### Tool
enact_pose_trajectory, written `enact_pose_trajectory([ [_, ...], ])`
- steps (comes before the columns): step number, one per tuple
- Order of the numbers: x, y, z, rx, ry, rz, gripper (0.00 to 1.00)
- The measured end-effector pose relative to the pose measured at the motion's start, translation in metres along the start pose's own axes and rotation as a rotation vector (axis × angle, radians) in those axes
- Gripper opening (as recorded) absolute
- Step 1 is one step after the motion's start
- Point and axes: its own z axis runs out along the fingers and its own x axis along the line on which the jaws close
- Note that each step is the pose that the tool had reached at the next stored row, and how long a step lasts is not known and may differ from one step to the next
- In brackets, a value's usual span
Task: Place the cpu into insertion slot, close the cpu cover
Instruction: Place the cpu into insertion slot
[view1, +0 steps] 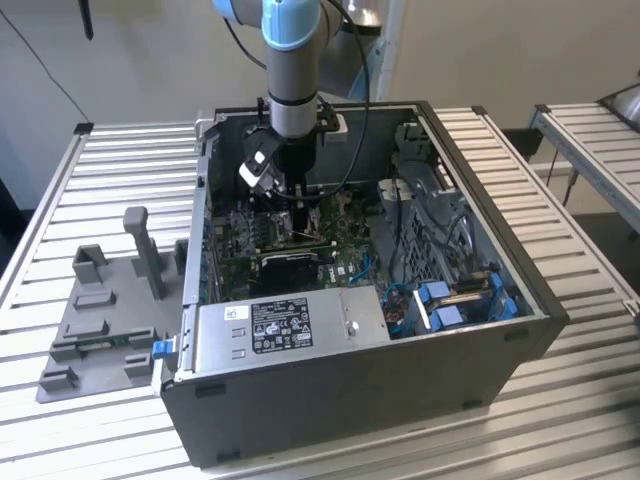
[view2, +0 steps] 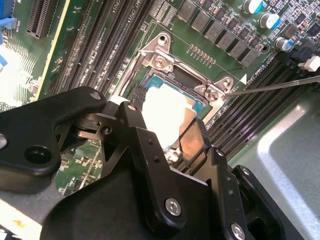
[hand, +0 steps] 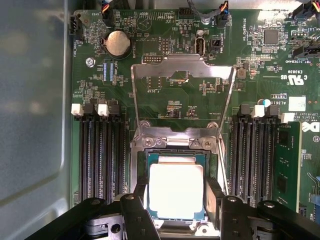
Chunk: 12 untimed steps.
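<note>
Inside the open dark-grey metal computer case (view1: 350, 410), with the silver window-frame cpu cover (hand: 160, 67) swung open beyond the silver-rimmed insertion slot (hand: 175, 151), the black end effector (hand: 176, 197) pinched the slot-seated thin teal-and-silver square cpu (hand: 176, 182) by opposite edges, where such a seemingly light, stiff, fragile chip was best held.

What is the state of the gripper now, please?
The gripper: cannot be told whether open or closed; it straddles the cpu lying in the insertion slot.

One cpu (hand: 176, 190), one insertion slot (hand: 172, 145), one cpu cover (hand: 182, 67), one coin battery (hand: 116, 43).
</note>
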Motion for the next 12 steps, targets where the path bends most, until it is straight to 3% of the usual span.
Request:
enact_pose_trajectory([
  [12,-0.0004,0.0001,0.0005,-0.0006,0.0012,0.000,0.54],
])
